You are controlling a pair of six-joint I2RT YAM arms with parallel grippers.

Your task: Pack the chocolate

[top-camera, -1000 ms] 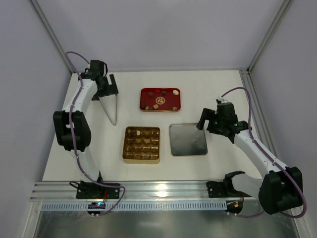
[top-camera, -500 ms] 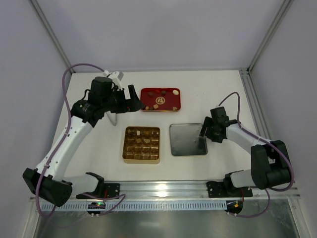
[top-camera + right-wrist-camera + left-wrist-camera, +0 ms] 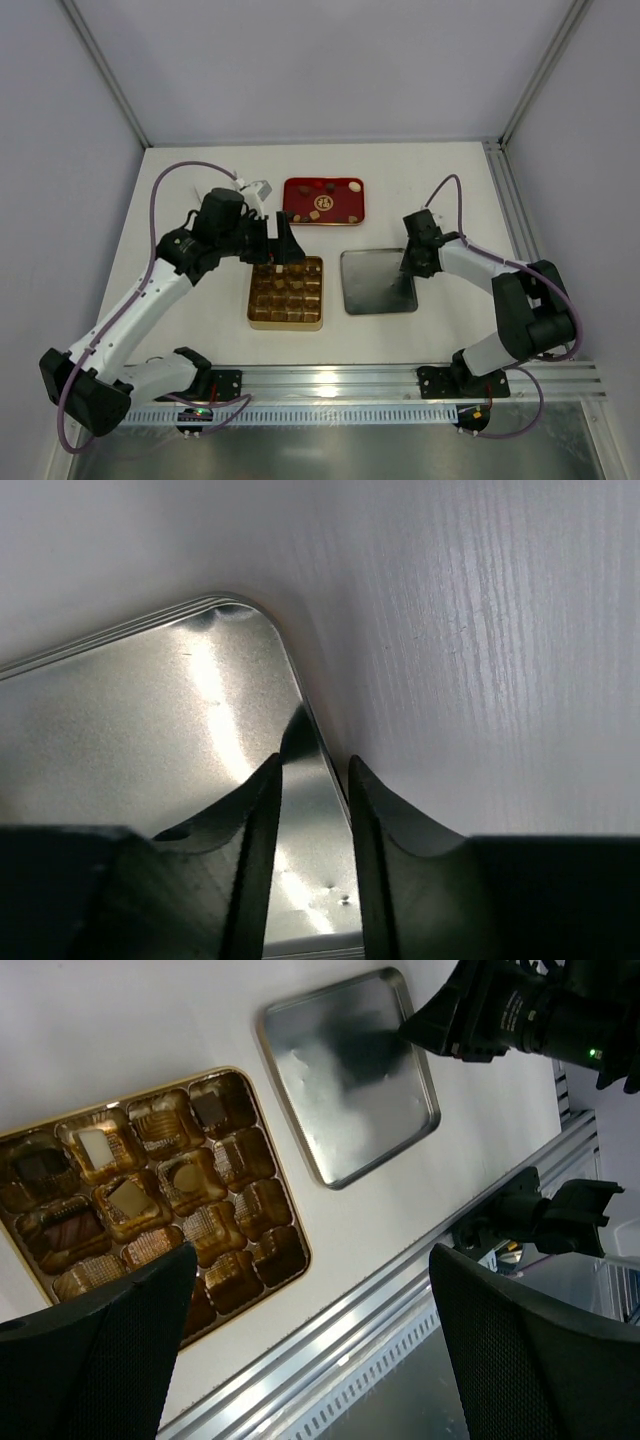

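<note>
While the left gripper (image 3: pixel 284 250) hangs over the far edge of the gold box (image 3: pixel 286 292), its fingers are spread wide and carry nothing. The left wrist view looks at a slant into the grid. Some of the chocolate (image 3: pixel 95 1145) already sits in cells there: a cream square, a dark square, a light brown square and a round one. Plenty of cells show only gold foil. More loose pieces (image 3: pixel 354 184) lie scattered on the red tray (image 3: pixel 345 214), just beyond the box.

Over on the other side, the right gripper (image 3: pixel 312 765) is down at the right edge of the silver lid (image 3: pixel 150 720). Its fingers stand close together astride the rim, but whether they actually bite on it cannot be told.

These pieces look light and rigid, yet smooth-faced and easy to mark, so a hard squeeze would likely scar them or pop one sideways. The squares should take a pinch across two flat opposite sides. The rounds want the pads square across the middle. Each is tiny against the fingers, so the jaws would have to come nearly together, gently, from straight above.
</note>
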